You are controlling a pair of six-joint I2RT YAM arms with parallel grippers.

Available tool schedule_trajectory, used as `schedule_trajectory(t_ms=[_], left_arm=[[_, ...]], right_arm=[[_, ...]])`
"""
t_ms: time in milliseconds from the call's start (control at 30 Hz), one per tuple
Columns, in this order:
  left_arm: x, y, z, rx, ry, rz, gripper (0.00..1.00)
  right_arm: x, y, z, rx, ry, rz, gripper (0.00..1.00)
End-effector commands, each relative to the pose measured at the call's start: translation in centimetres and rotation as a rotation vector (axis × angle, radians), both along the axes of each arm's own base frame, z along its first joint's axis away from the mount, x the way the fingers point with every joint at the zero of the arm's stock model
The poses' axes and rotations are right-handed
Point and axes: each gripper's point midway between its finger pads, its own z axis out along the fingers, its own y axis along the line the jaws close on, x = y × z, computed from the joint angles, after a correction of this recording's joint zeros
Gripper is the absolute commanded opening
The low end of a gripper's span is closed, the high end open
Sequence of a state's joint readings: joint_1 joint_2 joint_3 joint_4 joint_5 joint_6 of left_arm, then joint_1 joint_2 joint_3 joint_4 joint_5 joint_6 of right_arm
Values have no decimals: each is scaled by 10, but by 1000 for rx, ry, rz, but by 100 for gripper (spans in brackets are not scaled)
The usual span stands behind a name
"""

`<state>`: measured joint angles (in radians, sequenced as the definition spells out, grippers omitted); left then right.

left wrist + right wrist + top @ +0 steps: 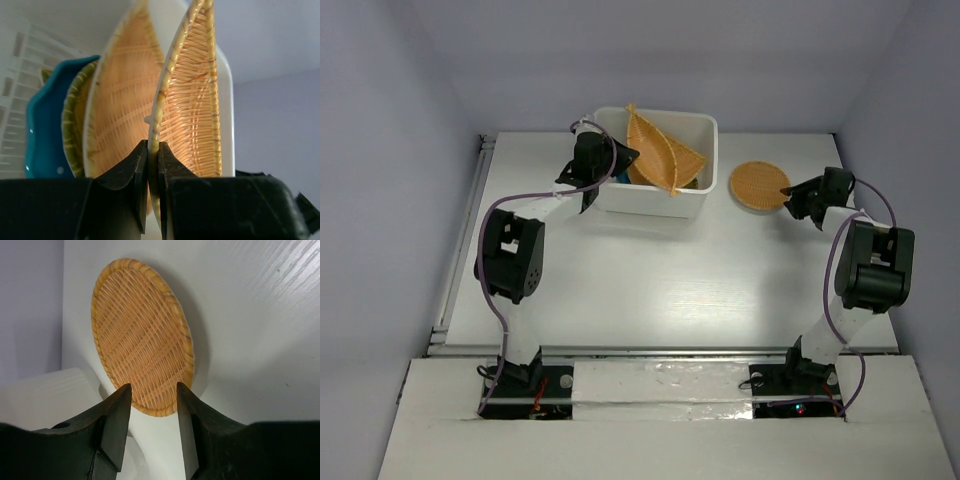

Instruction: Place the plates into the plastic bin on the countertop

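The white plastic bin (692, 205) stands at the back of the countertop (670, 285), with several plates leaning inside it. At the bin's left end, my left gripper (612, 162) (153, 155) is shut on the pale rim of a wicker plate (192, 100) that stands on edge. Beside that one lean another wicker plate (122, 100), a green-rimmed one (72, 120) and the teal plate (42, 130). A round wicker plate (758, 185) (142, 335) lies flat on the countertop right of the bin. My right gripper (792, 196) (154, 390) is open at its near edge, both fingertips above the rim.
A metal rail (460, 250) runs along the countertop's left edge. Grey walls close in the back and both sides. The bin's near wall faces the bare middle of the countertop.
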<state>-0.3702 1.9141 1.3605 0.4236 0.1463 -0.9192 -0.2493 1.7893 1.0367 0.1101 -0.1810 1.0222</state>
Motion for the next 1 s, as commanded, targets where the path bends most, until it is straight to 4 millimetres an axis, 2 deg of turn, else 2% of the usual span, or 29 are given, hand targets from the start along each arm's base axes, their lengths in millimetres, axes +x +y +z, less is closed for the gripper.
schedule_trajectory(t_ms=[0, 133, 167, 233, 300, 367, 433, 500, 533, 567, 600, 633, 667, 700, 767, 833, 867, 900, 967], left_arm=[[18, -1, 60, -77, -109, 39, 6], [23, 2, 51, -47, -84, 61, 20], [23, 2, 48, -43, -80, 63, 32], [22, 2, 45, -32, -76, 58, 41], [19, 4, 47, -23, -81, 56, 53], [12, 8, 56, -11, -110, 59, 59], [5, 12, 71, -13, -156, 58, 59], [-10, 18, 89, -8, -205, 54, 59], [-16, 20, 102, -18, -244, 53, 59], [-26, 25, 122, -25, -291, 54, 59], [-33, 28, 120, -19, -292, 55, 59], [-38, 31, 129, -25, -318, 59, 59], [-49, 36, 149, -36, -359, 66, 59], [-53, 38, 147, -27, -364, 67, 59], [-66, 43, 162, -31, -402, 68, 59], [-72, 43, 168, -37, -416, 55, 59], [-79, 43, 168, -43, -419, 40, 59], [-82, 42, 169, -50, -425, 30, 59], [-90, 43, 169, -59, -435, 20, 59]], right_arm=[[4, -4, 8, -9, 7, 10, 47], [0, -4, 2, -4, 50, 2, 46], [1, -5, 3, -7, 52, 3, 45], [-3, -5, -2, -6, 92, 7, 46], [-3, -5, -5, -15, 117, 16, 46], [-4, -5, -7, -19, 131, 31, 45], [-1, -9, -8, -21, 139, 34, 42], [-1, -8, -17, -17, 170, 54, 35], [4, -8, -14, -20, 165, 61, 32], [2, -7, -18, -19, 188, 76, 30], [2, -6, -19, -11, 196, 79, 31], [3, -7, -20, -12, 202, 81, 31], [4, -8, -19, -17, 207, 83, 31], [5, -8, -18, -19, 212, 84, 32], [4, -10, -20, -27, 233, 85, 34], [4, -12, -22, -38, 250, 81, 35], [0, -19, -27, -54, 276, 72, 57], [2, -21, -25, -64, 277, 73, 70], [-2, -27, -33, -70, 309, 66, 73]])
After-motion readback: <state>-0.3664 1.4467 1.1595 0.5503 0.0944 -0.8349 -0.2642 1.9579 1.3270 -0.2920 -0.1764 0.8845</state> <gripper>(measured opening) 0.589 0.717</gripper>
